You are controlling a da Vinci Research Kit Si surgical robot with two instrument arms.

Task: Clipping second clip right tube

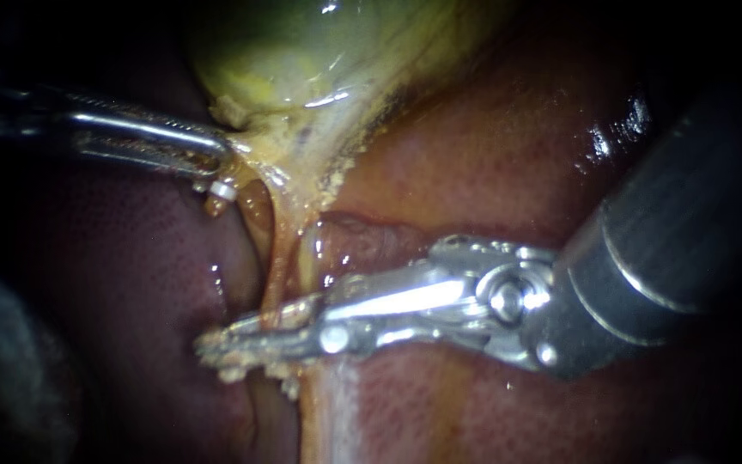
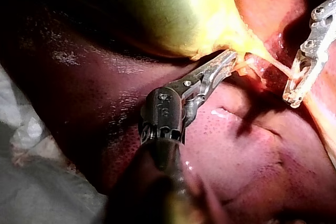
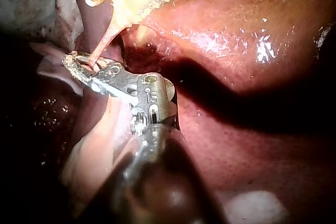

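Observation:
The yellow-green gallbladder (image 1: 302, 51) hangs at the top of the endoscope view. My left instrument (image 1: 221, 159) comes in from the left, its jaws shut on the gallbladder's pale neck. Just below them a white clip (image 1: 223, 191) sits on a short stub. To its right, the thin orange right tube (image 1: 273, 258) runs down into my right instrument (image 1: 242, 335). Its long crusted jaws lie across the tube and close on it from both sides, their tips nearly meeting. In the right wrist view the tube (image 3: 105, 43) enters the jaws (image 3: 79, 64).
Dark red liver (image 1: 491, 155) surrounds the tubes on all sides, wet and glistening. A paler strand (image 1: 307, 249) hangs beside the right tube. My right instrument's thick shaft (image 1: 663, 258) fills the right of the endoscope view. White cloth (image 2: 31, 182) lies beside the liver in the left wrist view.

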